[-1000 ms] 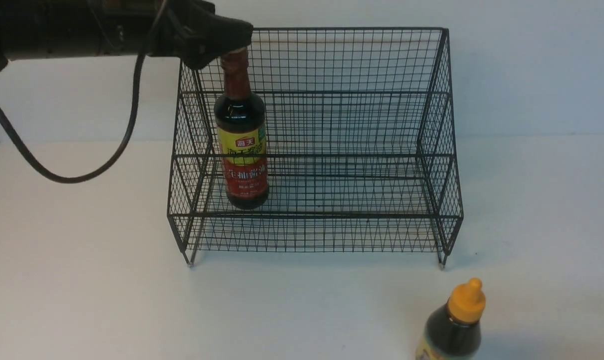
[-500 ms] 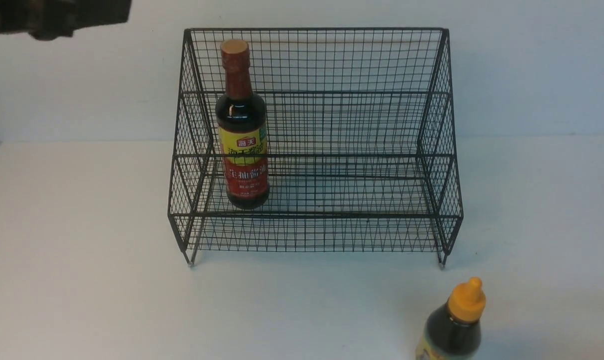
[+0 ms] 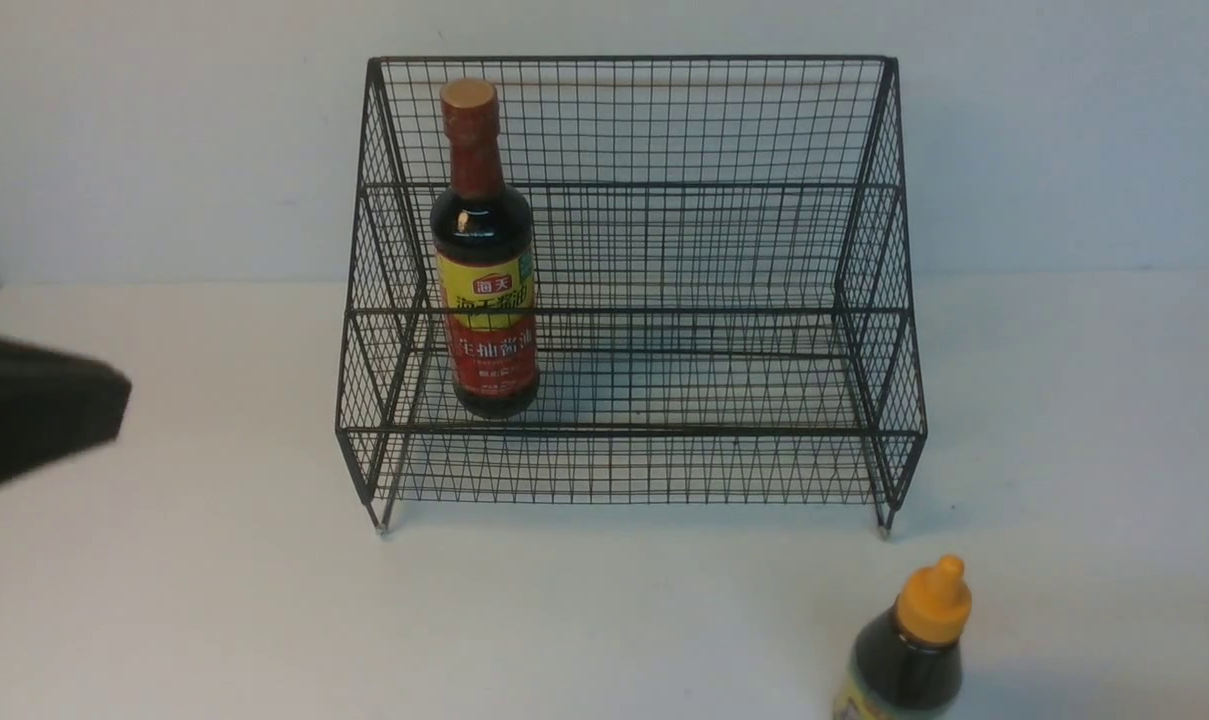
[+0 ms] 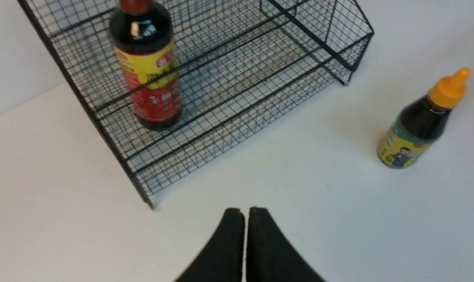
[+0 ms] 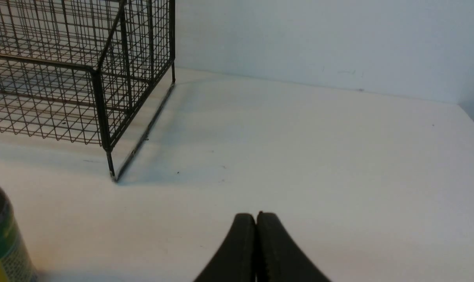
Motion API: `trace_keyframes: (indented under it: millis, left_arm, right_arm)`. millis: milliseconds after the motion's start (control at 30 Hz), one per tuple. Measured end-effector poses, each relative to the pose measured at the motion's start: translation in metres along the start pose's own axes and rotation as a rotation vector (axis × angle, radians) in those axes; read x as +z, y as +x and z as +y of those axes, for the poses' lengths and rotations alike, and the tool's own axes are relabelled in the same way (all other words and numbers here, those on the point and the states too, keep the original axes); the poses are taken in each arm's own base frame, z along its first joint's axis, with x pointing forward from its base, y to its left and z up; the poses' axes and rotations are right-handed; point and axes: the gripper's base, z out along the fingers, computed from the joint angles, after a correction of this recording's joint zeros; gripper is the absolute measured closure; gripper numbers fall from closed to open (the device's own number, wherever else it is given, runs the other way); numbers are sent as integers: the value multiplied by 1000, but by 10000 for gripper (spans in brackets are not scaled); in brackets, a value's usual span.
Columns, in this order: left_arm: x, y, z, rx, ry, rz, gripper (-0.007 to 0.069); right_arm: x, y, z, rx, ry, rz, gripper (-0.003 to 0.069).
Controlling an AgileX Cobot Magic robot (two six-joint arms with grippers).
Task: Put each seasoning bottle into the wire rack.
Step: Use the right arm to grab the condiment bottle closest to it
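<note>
One bottle's done: the tall soy sauce bottle (image 3: 484, 300) stands alone on the wire rack (image 3: 624, 58), low shelf, left side. My left gripper (image 4: 246, 213) let go, backed off & pinched shut, empty. My right gripper (image 5: 256, 217) is pinched shut, empty too. The short orange-cap bottle (image 3: 909, 650) waits on the table (image 3: 164, 600) near the rack's right foot, so that's next.

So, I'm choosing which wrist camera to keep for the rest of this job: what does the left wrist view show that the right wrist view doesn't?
Only the left wrist view: the tall bottle standing upright in the wire rack, the orange cap of the shorter bottle, and the left gripper, shut and empty.
Only the right wrist view: the right gripper, shut and empty.
Both: the rack, and the shorter bottle standing on the table outside it. The right wrist view catches only an edge of its label.
</note>
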Motion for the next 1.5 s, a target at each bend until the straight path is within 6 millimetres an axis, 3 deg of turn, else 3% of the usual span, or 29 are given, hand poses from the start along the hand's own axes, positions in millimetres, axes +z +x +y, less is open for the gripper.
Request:
trace_keyframes:
  millis: [133, 433, 600, 1033, 1200, 1400, 1500]
  left_arm:
    - [-1, 59, -33, -26, -62, -237, 629]
    - [11, 131, -56, -130, -105, -541, 629]
    - [20, 142, -52, -148, -115, -532, 629]
    - [18, 141, -36, -127, -298, -612, 629]
    - [24, 156, -26, -56, -414, -454, 629]
    - [28, 170, -16, -115, -439, -392, 629]
    - [41, 186, -6, -156, -476, -377, 629]
  right_arm:
    - [0, 0, 0, 0, 0, 0, 673]
    - [0, 0, 0, 0, 0, 0, 673]
    - [0, 0, 0, 0, 0, 0, 673]
    - [0, 0, 0, 0, 0, 0, 673]
    - [0, 0, 0, 0, 0, 0, 673]
    - [0, 0, 0, 0, 0, 0, 673]
    - [0, 0, 0, 0, 0, 0, 673]
